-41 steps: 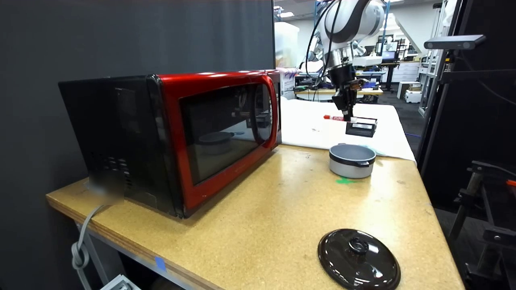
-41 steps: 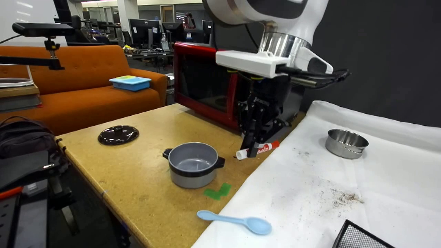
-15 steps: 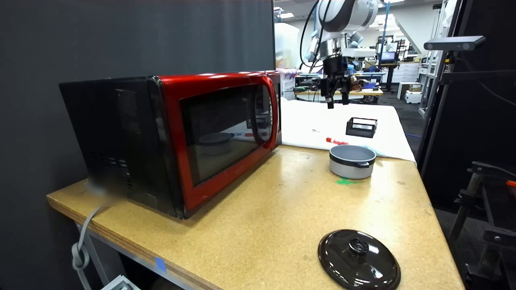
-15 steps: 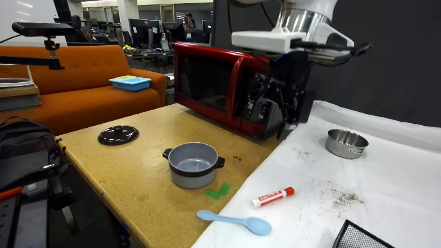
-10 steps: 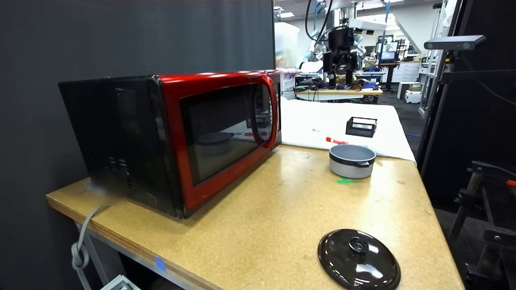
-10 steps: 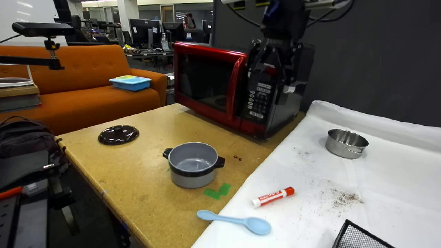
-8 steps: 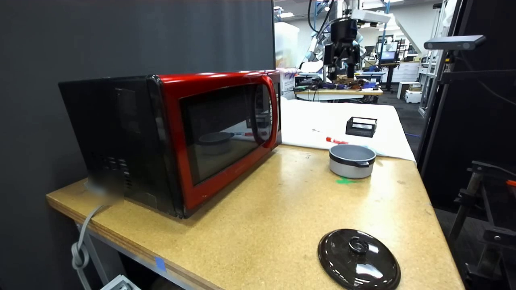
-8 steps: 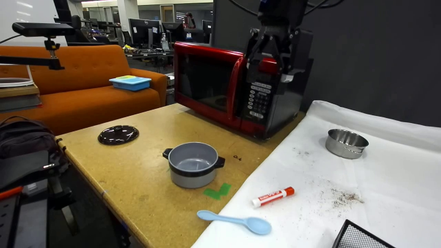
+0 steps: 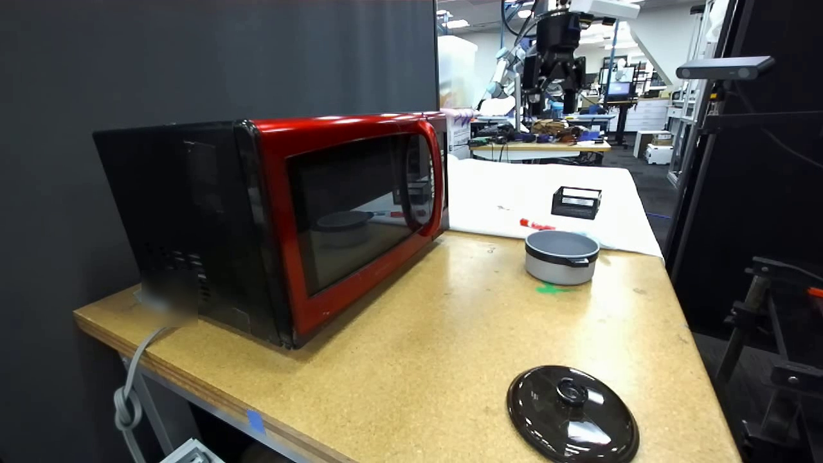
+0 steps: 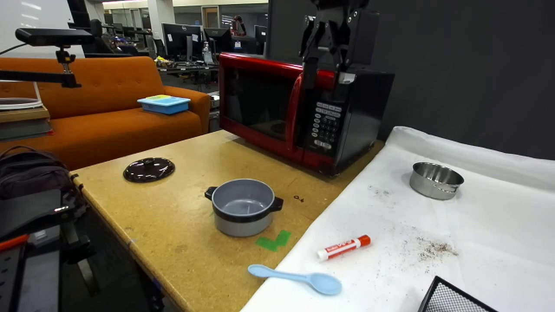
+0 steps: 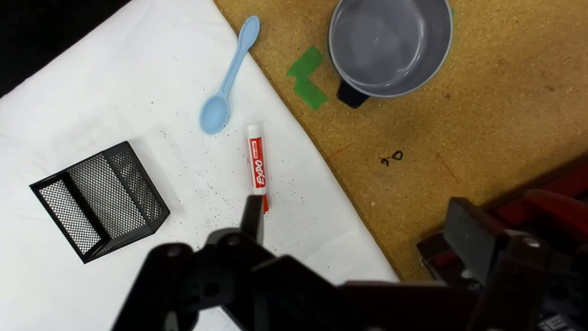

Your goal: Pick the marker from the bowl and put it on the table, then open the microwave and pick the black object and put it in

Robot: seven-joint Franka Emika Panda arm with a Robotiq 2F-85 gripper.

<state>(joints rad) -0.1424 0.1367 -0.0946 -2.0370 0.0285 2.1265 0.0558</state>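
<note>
If opening the microwave (image 10: 277, 110) is our next job, our gripper (image 10: 325, 84) is wide and empty, so let's straddle the handle (image 10: 293, 113) squarely before we squeeze.

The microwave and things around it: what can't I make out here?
Inside of the microwave: hidden by its dark window in both exterior views.
Black mesh holder: cut off by the bottom edge in an exterior view.
Marker: a gripper finger covers part of its red end in the wrist view.
Grey cord: upper end blurred in an exterior view.
Pen marks: too small to read in an exterior view.
</note>
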